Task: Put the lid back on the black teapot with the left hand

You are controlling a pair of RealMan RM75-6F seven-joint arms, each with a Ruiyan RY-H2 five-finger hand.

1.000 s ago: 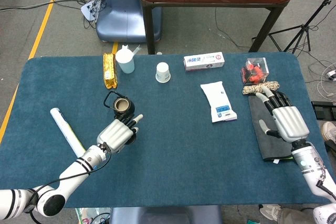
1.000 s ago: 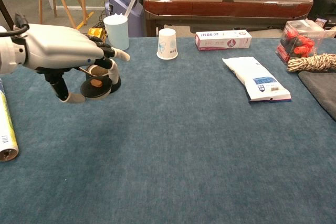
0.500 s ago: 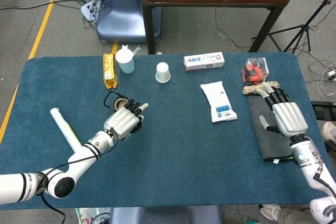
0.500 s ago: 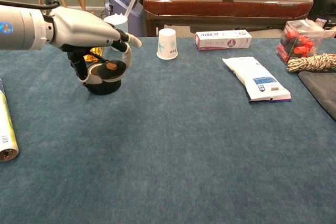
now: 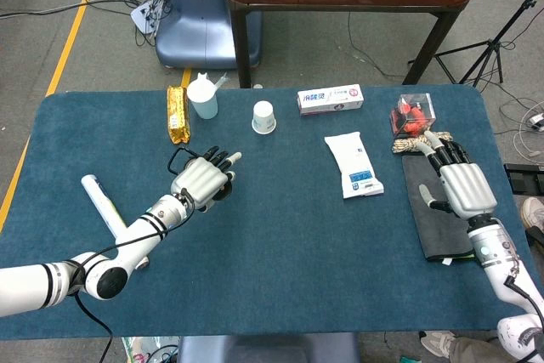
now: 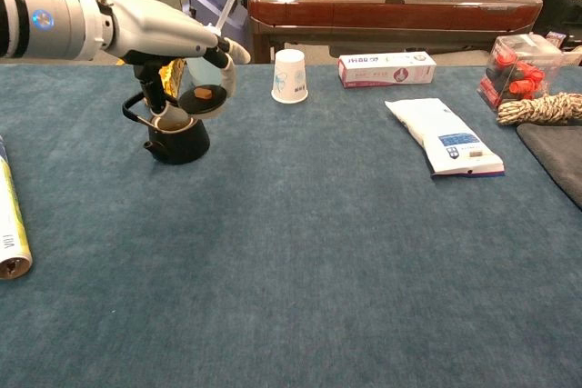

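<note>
The left hand is pinching the lid between thumb and a finger, the other fingers spread forward toward the paper cup. In the chest view the lid is hanging above the teapot and offset toward the cup side, so only its near edge is overlapping the open mouth; it is not touching the rim. The lid is riding roughly level, perhaps tipped slightly, knob up, and being round it has no long axis to line up. The teapot is standing upright on the table, its wire handle looping out on the side away from the cup. In the head view the left hand is covering most of the teapot, so the gap cannot be judged from there. The coming move looks to call for a short shift away from the cup, then a descent. The right hand is resting well apart, fingers loosely extended and holding nothing.
</note>
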